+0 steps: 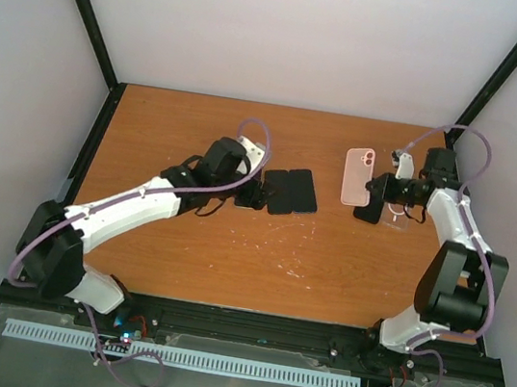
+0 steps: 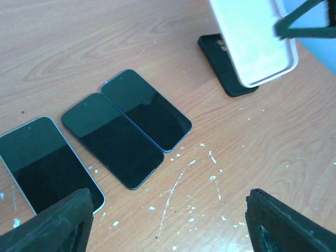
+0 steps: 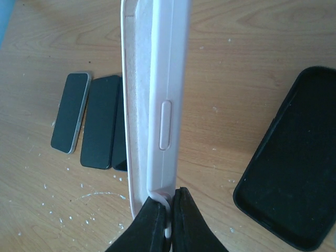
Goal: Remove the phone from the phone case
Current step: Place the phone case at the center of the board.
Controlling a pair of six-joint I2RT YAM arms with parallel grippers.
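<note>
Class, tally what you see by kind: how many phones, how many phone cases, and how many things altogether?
Phones: 3
Phone cases: 3, the black case and the clear case on the table, and the pale case held up
Total: 6

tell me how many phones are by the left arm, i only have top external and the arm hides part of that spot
observer: three. The left wrist view shows three dark phones lying side by side, screens up, with the left hand open over them.
operator: ok and is the right one actually gripping that pale case
observer: yes. In the right wrist view the right hand is pinched shut on one long edge of the pale case.
operator: is there a phone in it
observer: it looks empty. The left wrist view sees its inner side, and only bare pale lining inside the rim shows there.
</note>
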